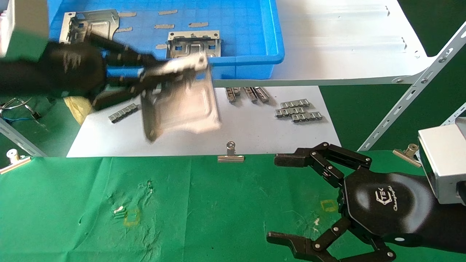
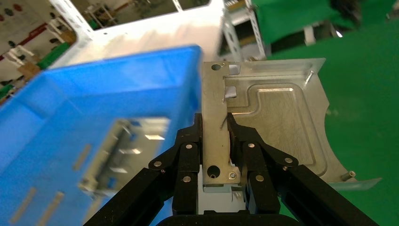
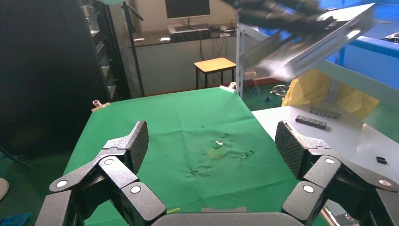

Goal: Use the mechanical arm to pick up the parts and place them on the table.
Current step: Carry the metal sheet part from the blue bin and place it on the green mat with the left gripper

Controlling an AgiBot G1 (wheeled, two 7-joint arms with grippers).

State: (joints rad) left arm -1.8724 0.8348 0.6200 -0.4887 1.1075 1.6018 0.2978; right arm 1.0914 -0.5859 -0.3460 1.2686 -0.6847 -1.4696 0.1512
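Note:
My left gripper (image 1: 171, 71) is shut on a bent-up edge of a silvery embossed part (image 1: 182, 105) and holds it in the air in front of the blue bin, over the white sheet. In the left wrist view the gripper (image 2: 216, 125) clamps the part's edge strip (image 2: 215, 117); the plate (image 2: 282, 122) hangs beyond. Two more parts (image 1: 193, 44) (image 1: 89, 23) lie in the bin. My right gripper (image 1: 282, 198) is open and empty above the green table (image 1: 204, 203) at the right; the right wrist view shows it (image 3: 211, 143) over the cloth, with the held part (image 3: 306, 44) far off.
The blue bin (image 1: 251, 54) sits on a white shelf board (image 1: 346, 40). Small ridged grey strips (image 1: 298, 110) (image 1: 247, 94) (image 1: 123, 112) lie on the white sheet (image 1: 255, 134). Binder clips (image 1: 230, 154) (image 1: 407, 153) (image 1: 14, 160) hold the cloth's far edge. A slanted shelf strut (image 1: 411, 91) stands at right.

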